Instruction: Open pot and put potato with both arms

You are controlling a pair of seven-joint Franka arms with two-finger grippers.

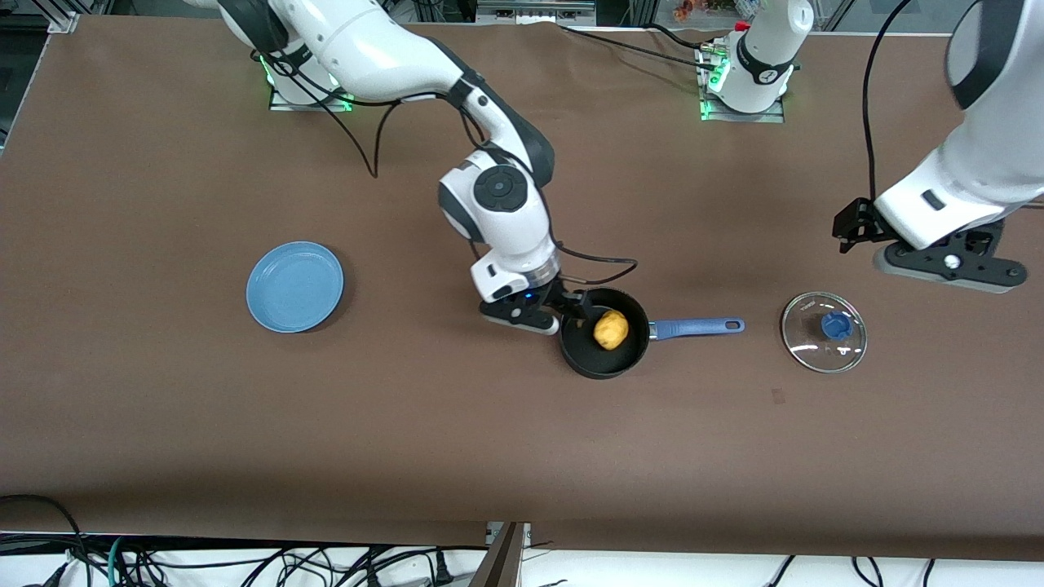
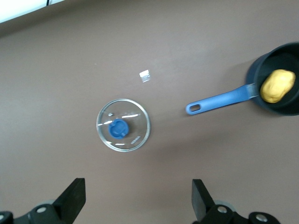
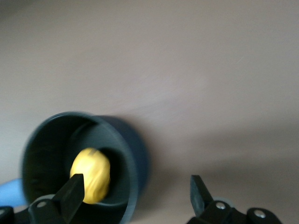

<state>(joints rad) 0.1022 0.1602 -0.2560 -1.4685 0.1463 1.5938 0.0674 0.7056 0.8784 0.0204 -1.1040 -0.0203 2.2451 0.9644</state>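
The black pot [image 1: 589,359] stands open near the table's middle, its blue handle [image 1: 697,328] pointing toward the left arm's end. The yellow-orange potato [image 1: 610,328] lies inside it. The glass lid [image 1: 824,332] with its blue knob lies flat on the table past the handle's tip. My right gripper [image 1: 575,308] is open and empty, low over the pot's rim at the side away from the handle; in the right wrist view [image 3: 136,182] one finger is over the potato [image 3: 91,175]. My left gripper [image 1: 946,267] is open and empty, up over the table beside the lid [image 2: 123,125].
A flat light-blue plate [image 1: 294,286] lies toward the right arm's end. A small tape mark [image 1: 779,397] is on the brown table nearer the front camera than the lid. Cables hang along the table's front edge.
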